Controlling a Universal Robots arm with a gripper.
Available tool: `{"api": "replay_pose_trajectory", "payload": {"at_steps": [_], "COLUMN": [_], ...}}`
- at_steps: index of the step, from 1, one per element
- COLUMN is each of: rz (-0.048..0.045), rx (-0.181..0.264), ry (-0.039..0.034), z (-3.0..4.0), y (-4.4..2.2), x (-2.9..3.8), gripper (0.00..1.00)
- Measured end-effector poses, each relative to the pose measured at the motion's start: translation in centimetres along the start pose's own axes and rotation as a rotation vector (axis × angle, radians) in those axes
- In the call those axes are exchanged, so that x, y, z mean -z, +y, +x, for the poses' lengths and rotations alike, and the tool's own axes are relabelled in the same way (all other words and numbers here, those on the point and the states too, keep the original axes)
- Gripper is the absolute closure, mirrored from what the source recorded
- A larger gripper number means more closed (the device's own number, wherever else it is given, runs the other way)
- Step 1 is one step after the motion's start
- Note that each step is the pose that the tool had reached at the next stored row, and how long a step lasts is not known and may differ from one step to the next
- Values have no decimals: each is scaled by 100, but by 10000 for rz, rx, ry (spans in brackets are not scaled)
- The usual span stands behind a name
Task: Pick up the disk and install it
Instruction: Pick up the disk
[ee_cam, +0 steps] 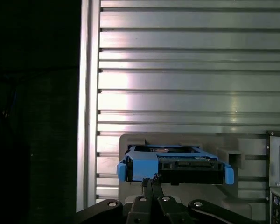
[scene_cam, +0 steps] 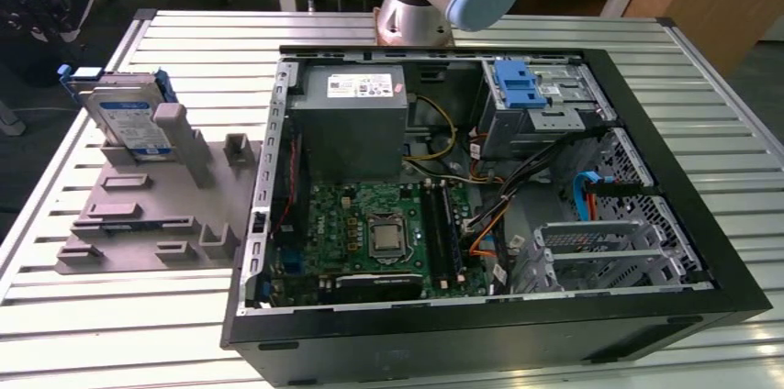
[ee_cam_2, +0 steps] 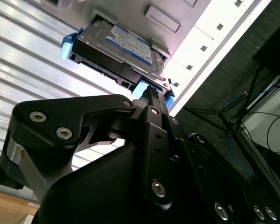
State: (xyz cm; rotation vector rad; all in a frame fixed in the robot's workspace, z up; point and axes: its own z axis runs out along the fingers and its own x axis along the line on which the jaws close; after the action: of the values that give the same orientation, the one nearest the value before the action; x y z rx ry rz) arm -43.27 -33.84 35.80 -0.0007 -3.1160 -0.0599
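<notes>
Upper left of exterior view, disk (scene_cam: 128,121): flat silver rectangle, blue plastic bracket, standing in grey plastic stand (scene_cam: 135,224); top edge free.
Gripper (ee_cam: 152,178): black metal, fingers pressed together.

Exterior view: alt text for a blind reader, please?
A silver rectangular hard drive in a blue bracket stands in a grey holder on a slatted metal table, at the exterior view's left of an open black computer case.

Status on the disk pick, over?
Gripper shut, empty, pointed at the disk's blue edge. Disk upright in the grey holder, outside the open case, not yet picked. Nothing seen between them.
</notes>
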Motion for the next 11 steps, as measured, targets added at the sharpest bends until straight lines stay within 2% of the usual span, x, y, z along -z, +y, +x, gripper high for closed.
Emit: {"api": "replay_pose_trajectory", "payload": {"at_steps": [11], "rz": [2], "rx": [64], "ry": [3], "z": [0], "y": [0], "x": [0], "gripper": [89]}}
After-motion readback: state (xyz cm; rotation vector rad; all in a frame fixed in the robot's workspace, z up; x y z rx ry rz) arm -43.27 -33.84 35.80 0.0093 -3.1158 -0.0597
